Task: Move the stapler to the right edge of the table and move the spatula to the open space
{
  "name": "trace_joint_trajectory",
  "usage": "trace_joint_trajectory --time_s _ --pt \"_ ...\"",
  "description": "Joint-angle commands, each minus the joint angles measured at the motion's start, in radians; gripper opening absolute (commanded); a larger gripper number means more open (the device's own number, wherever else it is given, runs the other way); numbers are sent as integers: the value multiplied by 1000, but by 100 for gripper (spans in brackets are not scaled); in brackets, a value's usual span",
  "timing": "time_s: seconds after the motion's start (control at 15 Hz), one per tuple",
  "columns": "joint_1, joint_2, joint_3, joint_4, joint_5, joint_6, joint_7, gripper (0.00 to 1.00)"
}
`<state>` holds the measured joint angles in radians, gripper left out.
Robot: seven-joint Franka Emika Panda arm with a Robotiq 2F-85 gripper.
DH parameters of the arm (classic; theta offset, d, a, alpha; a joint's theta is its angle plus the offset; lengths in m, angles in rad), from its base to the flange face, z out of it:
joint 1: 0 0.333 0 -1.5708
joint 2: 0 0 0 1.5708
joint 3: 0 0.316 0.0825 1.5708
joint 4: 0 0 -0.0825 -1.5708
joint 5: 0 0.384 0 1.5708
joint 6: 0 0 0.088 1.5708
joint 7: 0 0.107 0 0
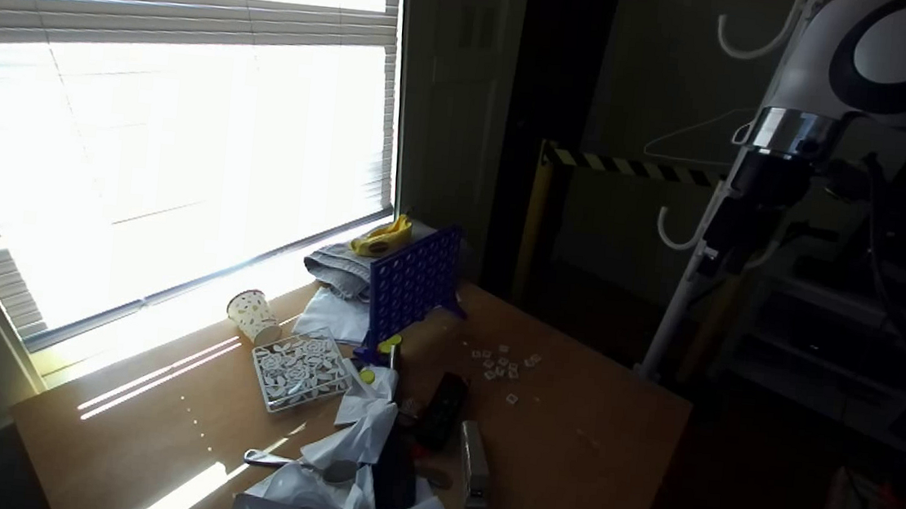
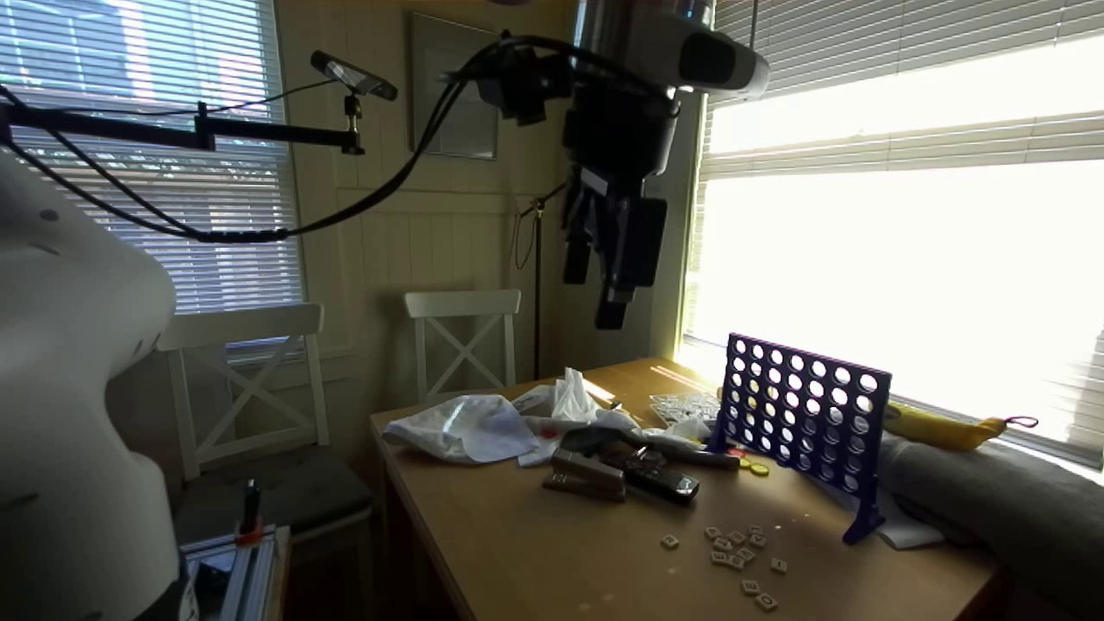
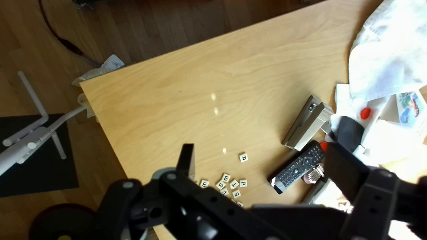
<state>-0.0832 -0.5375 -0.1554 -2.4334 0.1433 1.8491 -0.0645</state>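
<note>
Two fingers (image 3: 345, 173) parted, holding nothing, well above the remote (image 3: 297, 169). Stapler (image 3: 310, 126) on the tabletop (image 3: 166, 110), just beside the remote: a crooked approach could drag both. Possible spatula (image 3: 350, 135), dark, near the remote; could snag the surrounding papers (image 3: 342, 99) if pulled.

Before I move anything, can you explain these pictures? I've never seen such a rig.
The machine is a robot arm ending in a black two-finger gripper. Two pictures are taken from outside the robot; the remaining picture looks down from its wrist, so the gripper looms large there. On the wooden table lie a stapler, a remote control, lettered tiles, crumpled white material and what may be the spatula, flat and black. A blue game grid stands upright there. Nothing is held: the gripper hangs open above the table.
</note>
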Motion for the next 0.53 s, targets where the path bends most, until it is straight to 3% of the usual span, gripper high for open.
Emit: trace_joint_trajectory --time_s 0.0,0.47 --pt "-5 15 52 -20 28 65 93 100" --pt "49 107 249 -104 67 401 441 100"
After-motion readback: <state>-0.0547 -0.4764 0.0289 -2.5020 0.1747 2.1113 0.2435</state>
